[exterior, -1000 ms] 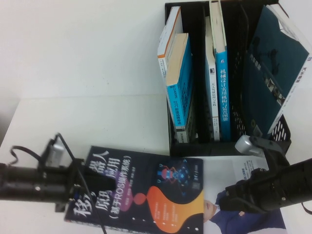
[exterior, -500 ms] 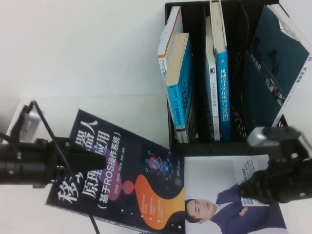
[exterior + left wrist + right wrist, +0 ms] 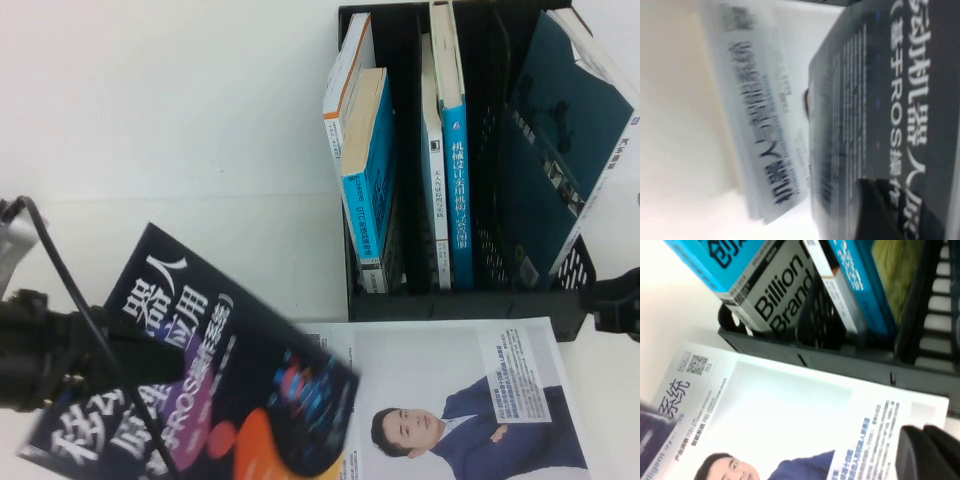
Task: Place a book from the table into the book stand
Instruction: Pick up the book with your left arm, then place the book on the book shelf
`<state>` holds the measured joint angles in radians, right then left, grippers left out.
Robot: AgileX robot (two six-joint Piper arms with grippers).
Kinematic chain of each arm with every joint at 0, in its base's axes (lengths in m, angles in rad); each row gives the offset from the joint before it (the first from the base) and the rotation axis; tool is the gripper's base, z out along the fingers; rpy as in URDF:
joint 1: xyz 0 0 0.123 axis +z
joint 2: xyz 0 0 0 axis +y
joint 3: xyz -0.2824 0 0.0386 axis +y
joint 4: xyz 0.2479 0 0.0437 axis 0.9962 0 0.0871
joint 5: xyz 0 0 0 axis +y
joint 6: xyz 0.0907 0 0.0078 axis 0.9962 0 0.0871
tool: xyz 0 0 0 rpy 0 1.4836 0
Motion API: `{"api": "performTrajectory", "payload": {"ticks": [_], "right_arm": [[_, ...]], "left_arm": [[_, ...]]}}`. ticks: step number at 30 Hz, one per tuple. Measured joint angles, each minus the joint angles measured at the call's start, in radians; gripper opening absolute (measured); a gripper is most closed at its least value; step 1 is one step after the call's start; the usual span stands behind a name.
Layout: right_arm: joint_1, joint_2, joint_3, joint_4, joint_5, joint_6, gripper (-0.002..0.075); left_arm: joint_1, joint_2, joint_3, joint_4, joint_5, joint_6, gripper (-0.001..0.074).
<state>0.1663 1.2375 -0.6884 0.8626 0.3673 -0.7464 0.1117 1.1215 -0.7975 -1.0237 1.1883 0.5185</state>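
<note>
Lower left of the frame, the left gripper (image 3: 150, 365) pinched the book (image 3: 200, 380), tilted up off the bench (image 3: 180, 150). Right gripper (image 3: 625, 300) sat at the right edge, empty. Book stand (image 3: 460, 300) upper right, slotting looked undone.

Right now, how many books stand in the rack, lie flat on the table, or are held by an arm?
In the book stand: 5
Flat on the table: 1, the white-covered book
Held by the left end effector, low left: 1, the book
Right end effector, right edge beside the stand: 0
Total: 7 books
</note>
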Motion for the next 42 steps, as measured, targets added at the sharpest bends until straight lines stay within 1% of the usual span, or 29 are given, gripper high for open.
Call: {"api": "performTrajectory", "payload": {"ticks": [3,4,5,6,7,9,13,17,20,26,30,33,38,42], "right_arm": [[0.0,-0.011,-0.004,-0.009,0.0,-0.002,0.0008],[0.0,-0.011,-0.008,-0.009,0.0,-0.002,0.0008],[0.0,-0.011,-0.011,-0.009,0.0,-0.002,0.0008],[0.0,-0.011,-0.016,-0.013,0.0,-0.002,0.0008],[0.0,-0.011,-0.022,-0.012,-0.003,-0.002,0.0008],[0.0,-0.011,-0.028,-0.014,-0.02,-0.002,0.0008],[-0.001,-0.011,-0.031,-0.008,-0.03,-0.002,0.0008],[-0.001,-0.002,-0.031,-0.008,-0.008,-0.002,0.0008],[-0.001,-0.002,-0.031,-0.008,-0.011,-0.002,0.0008],[-0.001,-0.002,-0.031,-0.023,-0.023,-0.002,0.0008],[-0.001,-0.002,-0.033,-0.034,-0.087,-0.002,0.0008],[-0.002,-0.002,-0.059,-0.036,-0.094,-0.002,0.0008],[-0.055,-0.002,-0.148,-0.038,-0.03,0.04,0.0008],[-0.15,-0.002,-0.238,-0.049,0.031,0.05,0.0008]], "left_arm": [[0.0,-0.019,-0.049,0.046,0.007,-0.054,0.0305],[0.0,-0.026,-0.07,0.046,0.009,-0.072,0.0253],[0.0,-0.03,-0.096,0.038,0.014,-0.084,0.0168],[0.0,-0.033,-0.115,0.042,0.017,-0.095,0.0125],[0.0,-0.035,-0.14,0.047,0.028,-0.112,0.0111],[-0.006,-0.039,-0.195,0.049,0.035,-0.137,0.0113],[-0.052,-0.043,-0.281,0.05,0.032,-0.165,0.0113],[-0.12,-0.04,-0.291,0.087,0.038,-0.189,0.0113],[-0.148,-0.03,-0.291,0.104,0.043,-0.204,0.0113],[-0.158,-0.014,-0.293,0.05,0.003,-0.206,0.0113],[-0.158,-0.004,-0.293,0.015,-0.001,-0.206,0.0113],[-0.158,-0.002,-0.3,-0.031,-0.009,-0.197,0.0113],[-0.159,0.004,-0.387,-0.063,-0.037,-0.21,0.0113],[-0.159,0.032,-0.517,-0.076,-0.046,-0.223,0.0113]]}}
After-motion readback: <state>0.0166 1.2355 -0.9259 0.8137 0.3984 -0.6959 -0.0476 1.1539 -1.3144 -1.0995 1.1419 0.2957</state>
